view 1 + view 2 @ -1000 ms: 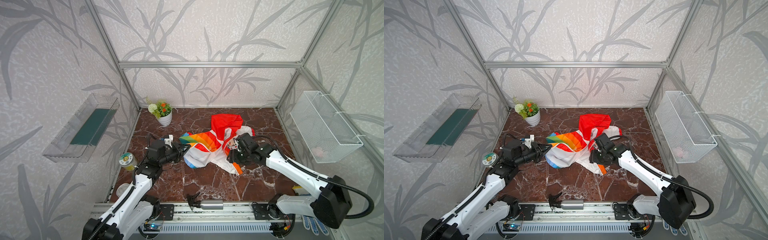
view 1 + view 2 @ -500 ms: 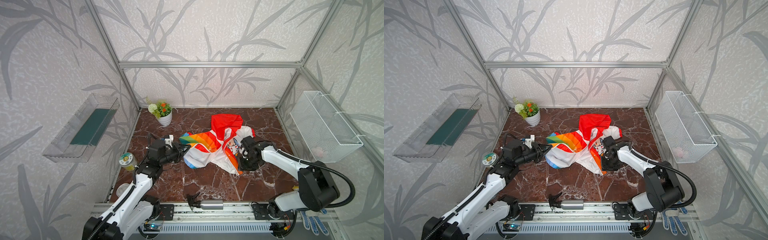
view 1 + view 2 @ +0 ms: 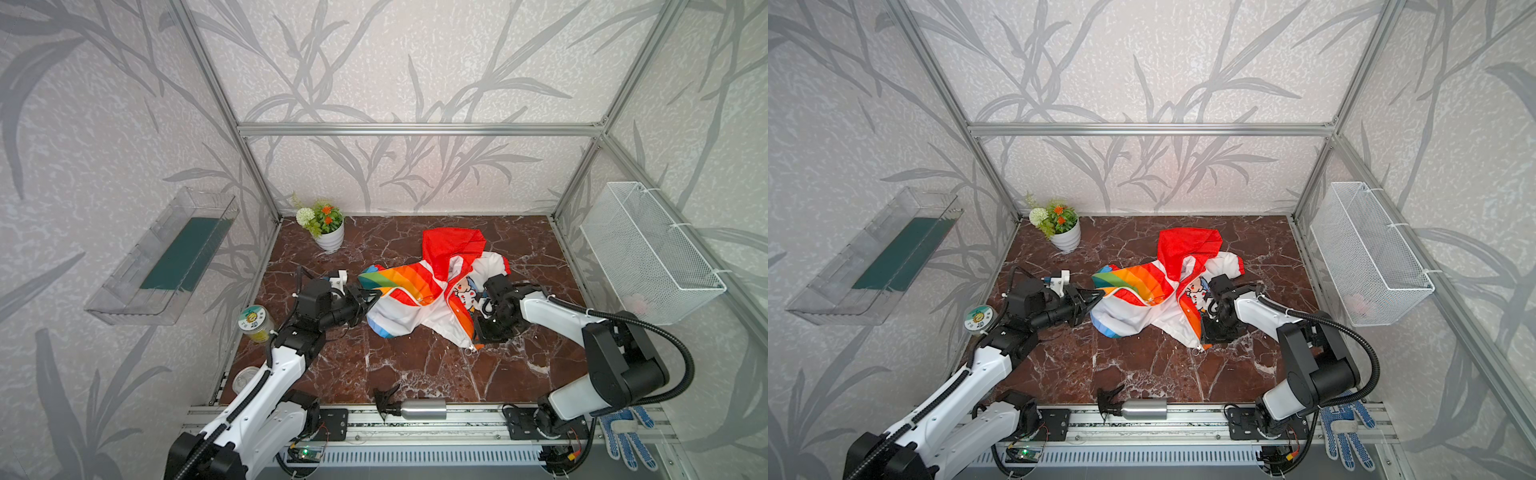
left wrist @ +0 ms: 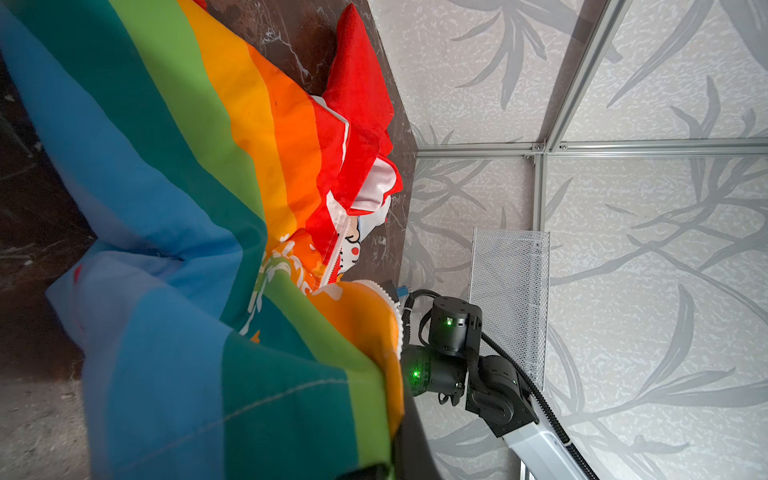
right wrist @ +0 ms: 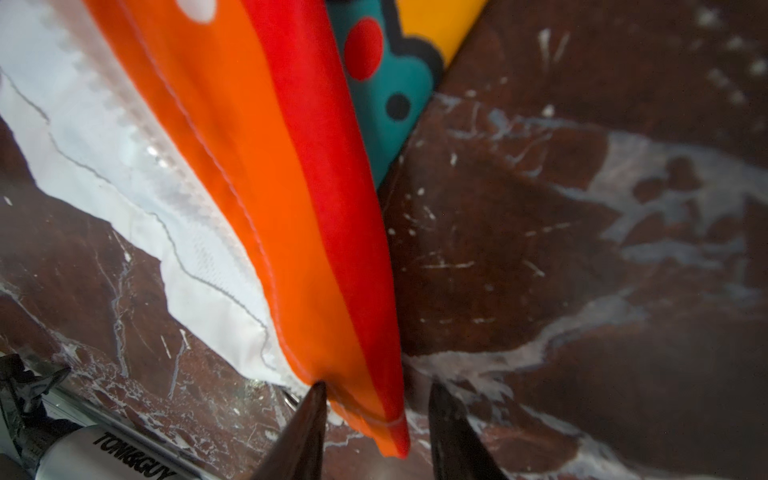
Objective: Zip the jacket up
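Basket [image 3: 648, 249] – pinkish item [image 3: 635, 304] (blurred) | left fingers [image 3: 368, 296] grip jacket [image 3: 415, 307] | right fingers [image 5: 301, 436] apart

The only words that can be read are the black brand name "TONI&GUY", printed along the silver spray bottle [image 5: 99, 451] that lies at the near edge of the scene. The white lettering on the jacket [image 4: 286, 268] is creased and cannot be made out. The round label on the jar [image 3: 252, 316] at the left is too small to read.

A robot lab cell. An aluminium frame [image 3: 415, 129] holds leaf-print wall panels [image 3: 415, 62] around a marble-patterned tabletop [image 3: 415, 365]; robot arms [image 3: 270, 374] sit on a rail [image 3: 469, 424] at its front.
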